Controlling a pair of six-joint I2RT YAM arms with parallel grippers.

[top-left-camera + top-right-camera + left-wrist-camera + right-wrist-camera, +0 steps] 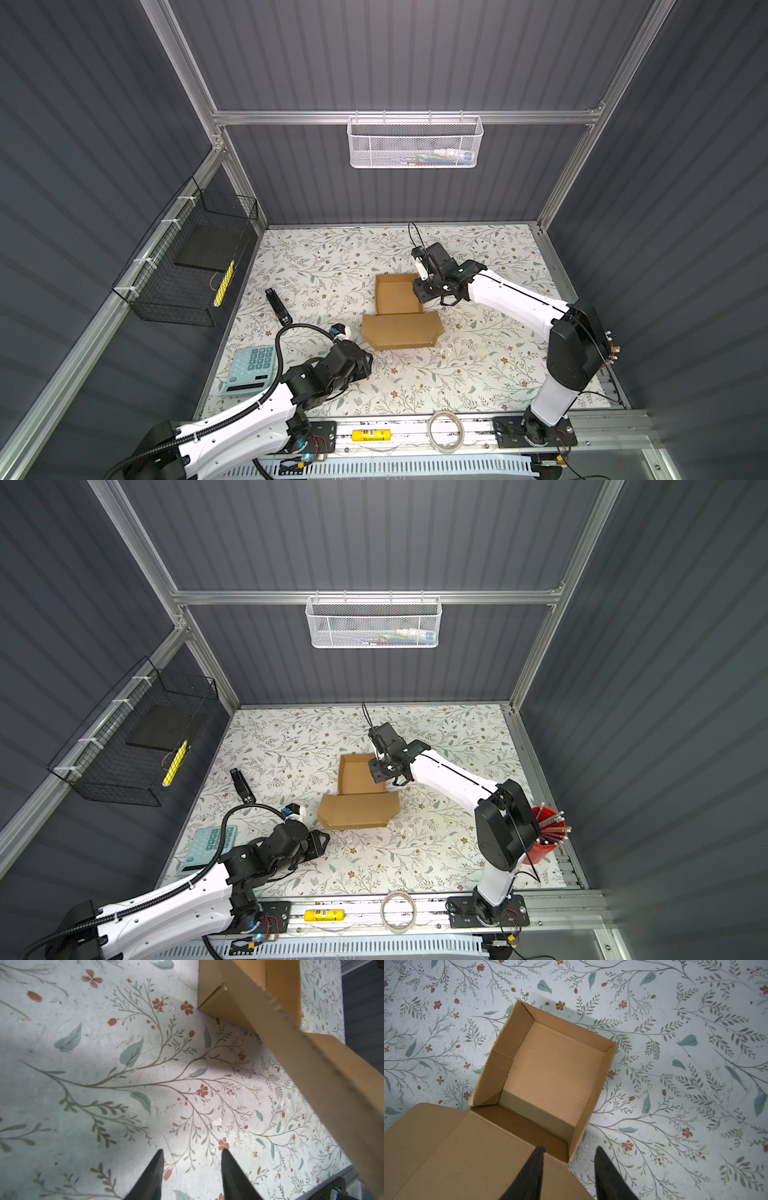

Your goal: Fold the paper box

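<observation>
The paper box [397, 296] [358, 776] is brown cardboard in the middle of the table. Its shallow tray stands with walls upright, and its lid flap [400, 331] lies open toward the front. My right gripper [420, 293] [570, 1148] hangs open over the tray's near right corner, where the lid hinges. One finger [536, 1167] is over the lid and its twin is over the table, with nothing held. The tray's inside [556, 1076] is empty. My left gripper [368, 362] [193, 1151] is open, low over the bare table, left of and in front of the lid [311, 1068].
A calculator [253, 368] and a black oblong tool [279, 307] lie at the left. A tape roll [446, 430] and a yellow tube [372, 435] rest on the front rail. A red pencil cup [548, 833] stands at the right edge. Wire baskets [187, 257] [415, 141] hang on the walls.
</observation>
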